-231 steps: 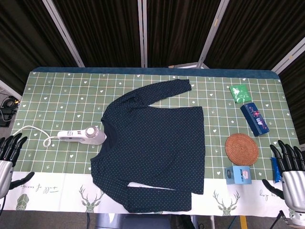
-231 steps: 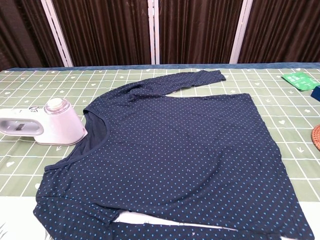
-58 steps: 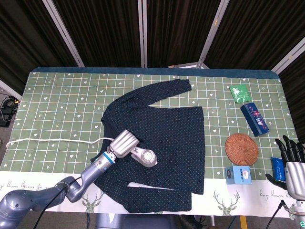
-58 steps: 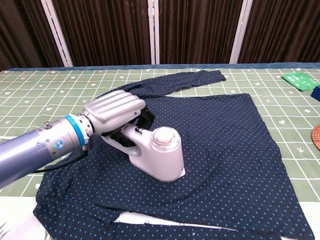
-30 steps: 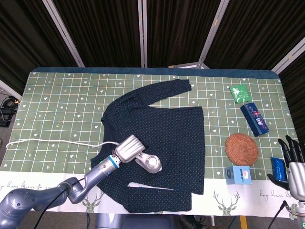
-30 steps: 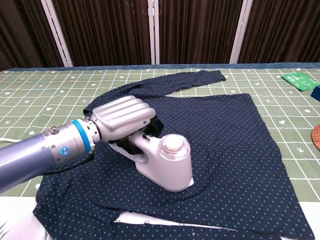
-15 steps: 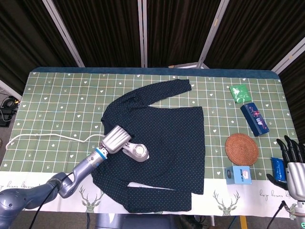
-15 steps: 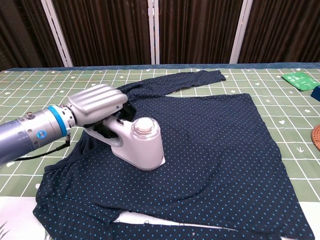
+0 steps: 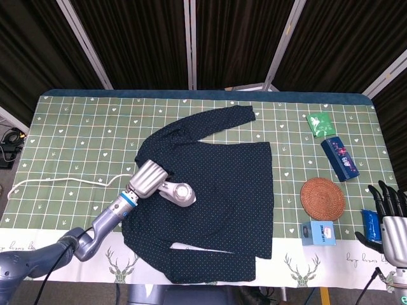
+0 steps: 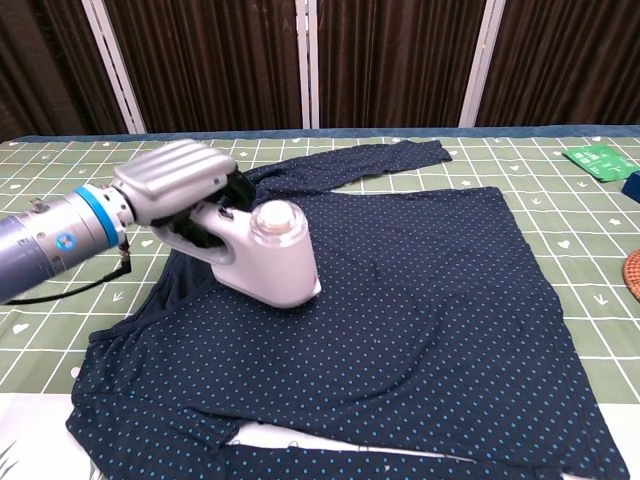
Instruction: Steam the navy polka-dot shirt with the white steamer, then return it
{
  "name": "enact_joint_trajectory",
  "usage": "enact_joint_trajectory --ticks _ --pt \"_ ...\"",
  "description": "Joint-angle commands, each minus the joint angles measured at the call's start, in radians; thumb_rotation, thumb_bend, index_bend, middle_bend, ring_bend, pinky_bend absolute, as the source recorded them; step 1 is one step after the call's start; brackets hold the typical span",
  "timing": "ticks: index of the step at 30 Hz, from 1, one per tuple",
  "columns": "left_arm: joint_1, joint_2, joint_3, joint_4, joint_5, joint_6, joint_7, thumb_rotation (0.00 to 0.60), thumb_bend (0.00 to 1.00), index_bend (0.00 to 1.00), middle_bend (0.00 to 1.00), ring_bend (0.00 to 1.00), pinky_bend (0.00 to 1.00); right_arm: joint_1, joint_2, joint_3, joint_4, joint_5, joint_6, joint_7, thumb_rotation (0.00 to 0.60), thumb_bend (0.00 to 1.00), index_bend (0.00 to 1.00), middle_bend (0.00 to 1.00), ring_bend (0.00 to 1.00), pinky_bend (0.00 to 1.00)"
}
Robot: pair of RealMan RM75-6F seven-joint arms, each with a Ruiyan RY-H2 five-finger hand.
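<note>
The navy polka-dot shirt (image 9: 210,190) is lying flat mid-bench. The white steamer (image 9: 177,193) is sitting on the shirt near its collar, the left hand (image 9: 148,179) gripping its handle. Right of the shirt, past the woven coaster and a light-blue box, the right hand (image 9: 389,213) is hovering open-fingered at the bench edge.

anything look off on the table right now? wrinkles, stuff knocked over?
Nothing stands out. The navy shirt lies spread flat, near sleeve lying along its side. The left hand holds the white steamer on it. The right hand is idle.
</note>
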Motion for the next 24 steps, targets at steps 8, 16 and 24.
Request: enact_joint_trajectory --ticks 8,16,24 --pt "0.061 0.107 -0.022 -0.002 -0.07 0.013 -0.044 0.6 0.54 0.93 0.87 0.85 1.0 -0.002 0.001 -0.006 -0.005 -0.016 0.007 -0.003 0.6 0.0 0.0 0.0 0.0 0.0" --pt "0.129 0.139 -0.004 0.077 -0.113 0.001 -0.117 0.6 0.55 0.93 0.87 0.85 1.0 -0.002 -0.002 -0.012 -0.015 -0.033 0.011 -0.018 0.6 0.0 0.0 0.0 0.0 0.0" --pt "0.163 0.112 0.017 0.175 -0.12 -0.026 -0.196 0.6 0.5 0.88 0.84 0.83 0.99 0.0 -0.004 -0.014 -0.018 -0.036 0.007 -0.026 0.6 0.0 0.0 0.0 0.0 0.0"
